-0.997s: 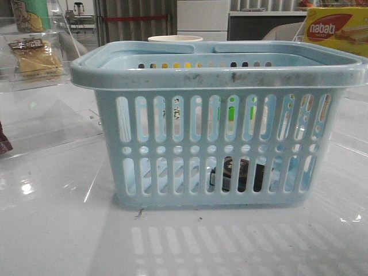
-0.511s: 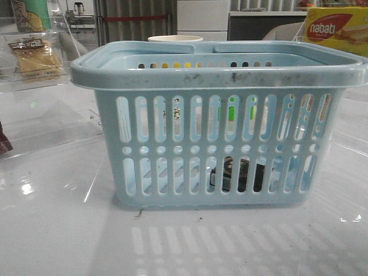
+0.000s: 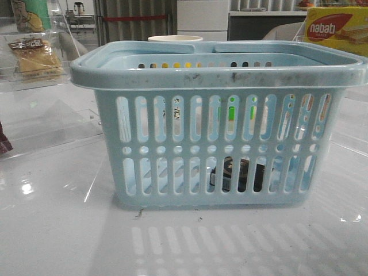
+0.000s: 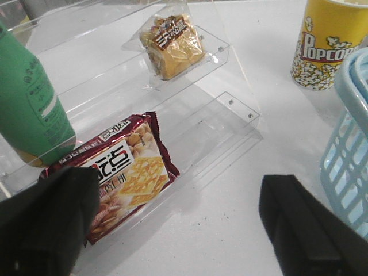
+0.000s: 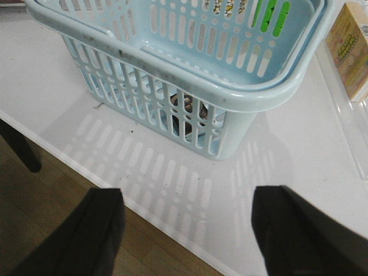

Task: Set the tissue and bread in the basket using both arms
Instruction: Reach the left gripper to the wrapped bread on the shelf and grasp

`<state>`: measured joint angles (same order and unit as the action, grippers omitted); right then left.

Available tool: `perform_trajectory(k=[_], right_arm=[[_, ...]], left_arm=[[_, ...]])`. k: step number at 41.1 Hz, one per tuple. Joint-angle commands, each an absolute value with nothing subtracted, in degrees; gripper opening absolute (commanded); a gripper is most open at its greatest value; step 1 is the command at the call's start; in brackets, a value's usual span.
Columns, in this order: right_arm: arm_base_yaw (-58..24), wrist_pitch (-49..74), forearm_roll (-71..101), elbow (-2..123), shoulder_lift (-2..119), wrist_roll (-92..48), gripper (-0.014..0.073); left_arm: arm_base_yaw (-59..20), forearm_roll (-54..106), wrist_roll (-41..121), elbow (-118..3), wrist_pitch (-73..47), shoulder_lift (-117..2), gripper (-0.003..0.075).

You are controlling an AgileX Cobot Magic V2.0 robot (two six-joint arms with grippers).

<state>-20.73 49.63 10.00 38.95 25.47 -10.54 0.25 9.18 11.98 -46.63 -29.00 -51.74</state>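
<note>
The light-blue basket [image 3: 218, 75] stands in the middle of the table. The black-and-grey tissue pack [image 3: 238, 174] lies on its floor, seen through the slots; it also shows in the right wrist view [image 5: 185, 106]. The bread [image 4: 171, 46], golden-brown in clear wrap, lies on the upper step of a clear acrylic shelf; it shows at the far left in the front view [image 3: 35, 57]. My left gripper [image 4: 179, 192] is open and empty above the table beside the shelf. My right gripper [image 5: 188, 198] is open and empty over the table's front edge, short of the basket [image 5: 172, 63].
A red biscuit packet [image 4: 123, 175] sits on the shelf's lower step, with a green bottle behind it. A popcorn cup [image 4: 330, 43] stands behind the basket [image 4: 348, 155]. A yellow nabati box [image 3: 336, 29] is at the back right. The table edge [image 5: 172, 227] borders wooden floor.
</note>
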Motion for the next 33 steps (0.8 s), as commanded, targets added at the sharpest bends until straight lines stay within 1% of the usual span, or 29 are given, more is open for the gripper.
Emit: perform_trajectory(k=[1, 13, 24, 28, 33], right_arm=[[-20.8, 45.6, 9.9, 40.4, 25.8, -10.6, 0.0570], [-20.8, 46.0, 9.9, 40.4, 25.8, -10.6, 0.0570], [-20.8, 46.0, 9.9, 40.4, 25.8, -10.6, 0.0570], [-20.8, 46.0, 9.9, 40.4, 25.8, -10.6, 0.0570], [-20.8, 46.0, 9.9, 40.4, 25.8, -10.6, 0.0570]], left_arm=[[-0.4, 9.9, 12.0, -51.8, -23.3, -57.9, 0.0670], [-0.4, 11.4, 12.0, -64.5, -21.9, -76.7, 0.0669], [-0.4, 13.5, 12.0, -75.5, -20.3, -90.1, 0.0669], [-0.4, 13.6, 12.0, -79.0, -18.9, -94.1, 0.0659], [-0.4, 13.6, 12.0, -81.9, -16.5, -98.3, 0.0629]])
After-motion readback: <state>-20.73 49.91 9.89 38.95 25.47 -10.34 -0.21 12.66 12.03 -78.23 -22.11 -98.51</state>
